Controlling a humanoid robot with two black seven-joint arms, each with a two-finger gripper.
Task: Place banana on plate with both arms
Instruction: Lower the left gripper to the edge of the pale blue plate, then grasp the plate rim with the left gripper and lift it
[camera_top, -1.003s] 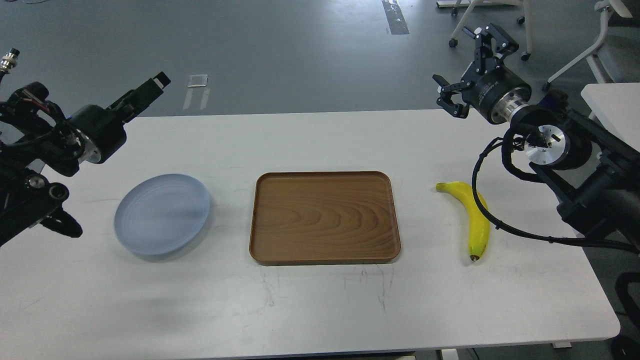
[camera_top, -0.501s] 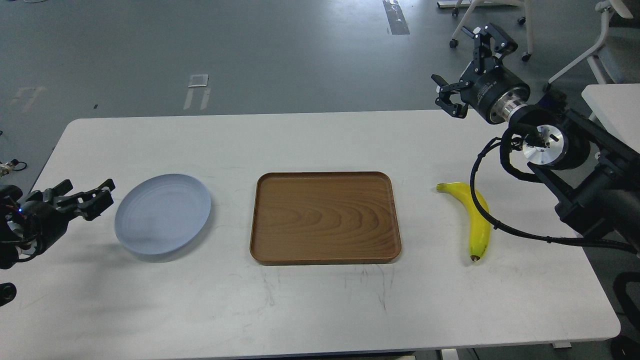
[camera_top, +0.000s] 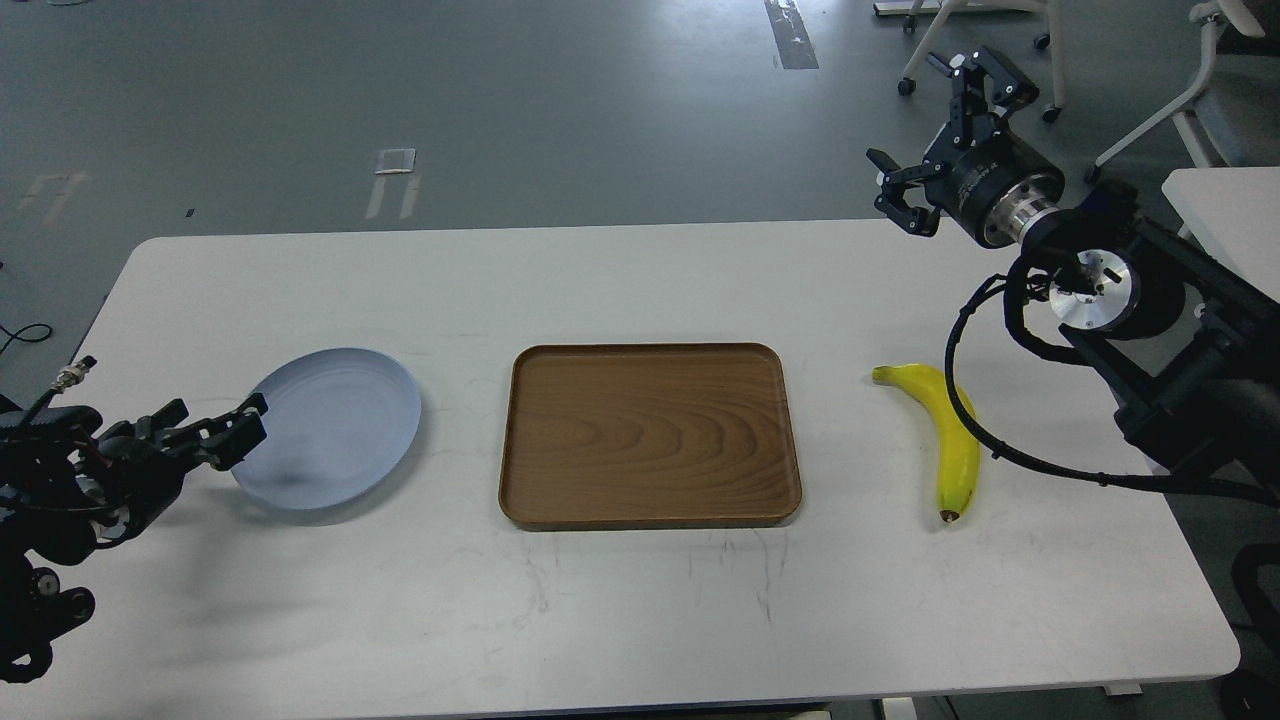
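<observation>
- The task stands at its opening step, as I judge it: the banana (camera_top: 947, 440) lies untouched on the white tabletop (camera_top: 640, 600), at about 3 o'clock of the brown wooden tray (camera_top: 649, 435), its dark tip pointing toward 6 o'clock.
- The plate (camera_top: 335, 425) sits at 9 o'clock of the tray, bare, well apart from the banana with the tray between them.
- The right gripper (camera_top: 935, 140) hangs above the far edge of the tabletop, at roughly 12 o'clock of the banana; its fingers are spread wide and hold nothing.
- A black cable from the right arm loops across the banana in this view; whether it touches the fruit I cannot tell.
- The left gripper (camera_top: 215, 430) is low at the plate's 9 o'clock rim, overlapping its edge in the view; its dark fingers are wide open and empty, and contact with the plate is unclear.
- Next move, by my reading: the right gripper needs to descend toward 6 o'clock onto the banana's middle and close across its width.
</observation>
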